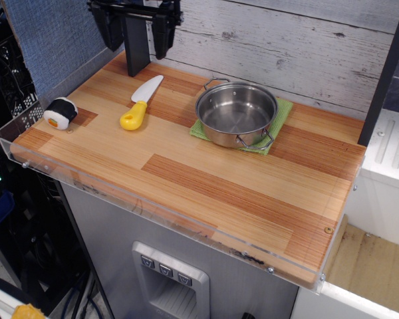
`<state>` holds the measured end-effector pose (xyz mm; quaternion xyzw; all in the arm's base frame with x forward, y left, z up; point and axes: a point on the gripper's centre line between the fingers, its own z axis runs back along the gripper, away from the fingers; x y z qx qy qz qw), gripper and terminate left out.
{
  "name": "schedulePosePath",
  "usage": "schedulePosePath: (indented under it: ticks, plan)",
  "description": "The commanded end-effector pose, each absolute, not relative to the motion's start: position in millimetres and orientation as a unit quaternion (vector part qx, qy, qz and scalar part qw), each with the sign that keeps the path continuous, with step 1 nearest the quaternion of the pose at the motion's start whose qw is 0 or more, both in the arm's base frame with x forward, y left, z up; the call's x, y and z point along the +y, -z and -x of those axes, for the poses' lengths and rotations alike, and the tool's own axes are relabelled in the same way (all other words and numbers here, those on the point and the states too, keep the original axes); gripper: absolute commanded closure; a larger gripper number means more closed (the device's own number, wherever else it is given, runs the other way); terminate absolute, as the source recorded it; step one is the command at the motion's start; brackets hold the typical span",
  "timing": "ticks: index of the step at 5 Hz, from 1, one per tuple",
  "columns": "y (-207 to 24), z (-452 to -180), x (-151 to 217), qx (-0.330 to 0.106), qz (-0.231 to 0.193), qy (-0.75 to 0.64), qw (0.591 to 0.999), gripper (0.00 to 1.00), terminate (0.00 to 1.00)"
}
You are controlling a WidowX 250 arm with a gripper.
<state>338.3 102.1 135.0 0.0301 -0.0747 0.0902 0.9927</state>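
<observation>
Wood in light and reddish stripes: table (253, 193) across the middle of the frame, edged with a clear plastic lip at left and front. Right of centre, toward the top, steel pot (237, 114), empty, with two loop handles, sitting on a green cloth (281, 111) showing at right and lower left. At the upper left, black gripper (137, 52), hanging over the table's far edge, spread wide, gripping nothing. Just below it in the frame and nearest to it, toy knife (141, 103): flat and slanted, white blade toward the upper right, yellow handle toward the lower left, well apart from the pot, untouched by the fingers. At the far left, small sushi roll (60, 113), white with a dark wrap and an orange centre, near the plastic lip, apart from the knife.

For a sound hold on the knife, probably best across the handle, thicker than the blade and less apt to slip. Square the fingers to the slant first, come straight down, and close only with one finger on each side.
</observation>
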Motion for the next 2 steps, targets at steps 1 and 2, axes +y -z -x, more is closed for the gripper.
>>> schedulePosePath:
  ticks: [1, 2]
  plan:
    - [-154.3, -323.3, 105.9, -0.089, -0.035, -0.085, 0.992, 0.00, 0.00]
    - [-154.3, -323.3, 105.9, -0.089, -0.035, -0.085, 0.992, 0.00, 0.00]
